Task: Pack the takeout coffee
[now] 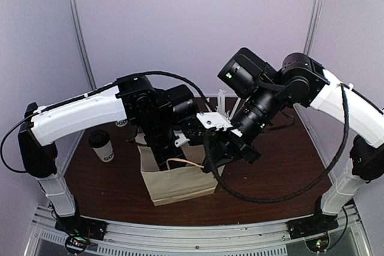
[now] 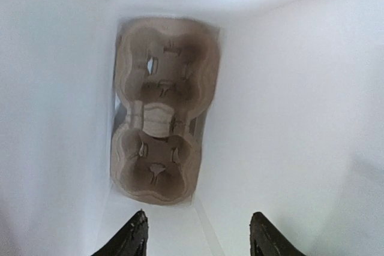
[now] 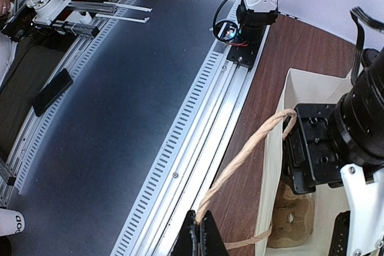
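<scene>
Your left gripper [image 2: 199, 219], jaws apart and empty inside the bag [image 1: 180, 187], is nearer the takeout coffee [image 1: 102, 146], which stands upright to its left. The right gripper [image 3: 203, 235] clamps the twine handle [image 3: 246, 154].

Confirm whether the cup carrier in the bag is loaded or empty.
Empty. The cup carrier lies on the bag floor, wells bare; the takeout coffee stands outside on the table.

Pale lilac walls [image 1: 180, 16], dark wooden table [image 1: 108, 187]
</scene>
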Available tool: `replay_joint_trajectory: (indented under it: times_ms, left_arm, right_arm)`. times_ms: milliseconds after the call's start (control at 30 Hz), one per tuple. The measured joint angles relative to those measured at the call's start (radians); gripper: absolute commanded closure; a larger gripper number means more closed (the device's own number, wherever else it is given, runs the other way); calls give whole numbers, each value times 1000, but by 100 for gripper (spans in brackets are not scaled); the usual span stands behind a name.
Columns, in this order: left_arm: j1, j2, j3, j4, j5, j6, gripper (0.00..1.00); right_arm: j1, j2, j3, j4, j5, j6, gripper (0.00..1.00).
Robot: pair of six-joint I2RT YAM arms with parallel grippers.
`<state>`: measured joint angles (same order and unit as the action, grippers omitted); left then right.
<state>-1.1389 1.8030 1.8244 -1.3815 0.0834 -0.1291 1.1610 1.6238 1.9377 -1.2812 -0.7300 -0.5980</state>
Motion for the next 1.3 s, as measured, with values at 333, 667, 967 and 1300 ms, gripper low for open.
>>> replay_joint_trajectory:
  times_ms: [333,667,967,1300]
  left_arm:
    - [0,-233,24,130,-5,27,22]
    - [132,-525,-166,277,-109,-43,13]
    - [274,-401,-229,330,-21,-31,34]
    - [317,-248,-166,330,87,47,100]
  right_arm:
    - [0,6,1,19,73,26,100]
    - [0,58,32,29,120,41,100]
    - [0,70,57,32,128,48,100]
    - [0,70,57,32,144,48,100]
